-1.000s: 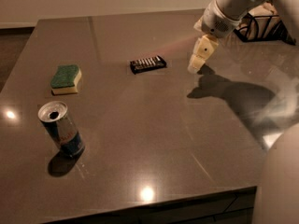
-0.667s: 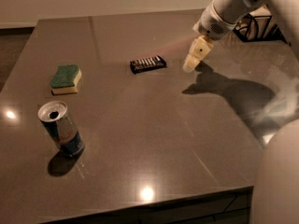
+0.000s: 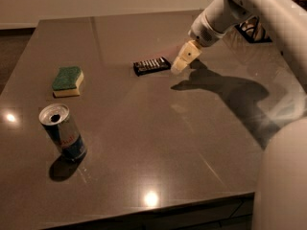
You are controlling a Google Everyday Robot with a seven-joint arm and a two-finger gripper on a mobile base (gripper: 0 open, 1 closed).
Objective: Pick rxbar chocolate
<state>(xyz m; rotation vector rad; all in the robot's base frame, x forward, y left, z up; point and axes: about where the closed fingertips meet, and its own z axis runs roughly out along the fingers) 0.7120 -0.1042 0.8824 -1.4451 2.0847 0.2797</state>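
One rxbar chocolate point(image 3: 151, 65), not yet picked.
It lay flat on the worktop point(image 3: 158, 143); my gripper point(image 3: 180, 66) hovered just beside it, and I could not tell how wide it stood. Grasp and lift remained.

gripper point(image 3: 179, 66) right of rxbar chocolate point(image 3: 152, 65), sponge point(image 3: 67, 80) left, can point(image 3: 63, 138) before sponge

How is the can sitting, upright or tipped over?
Upright: the can stands on its base on the table, opened top facing up. The pincer is across the table from it, beside the rxbar chocolate.
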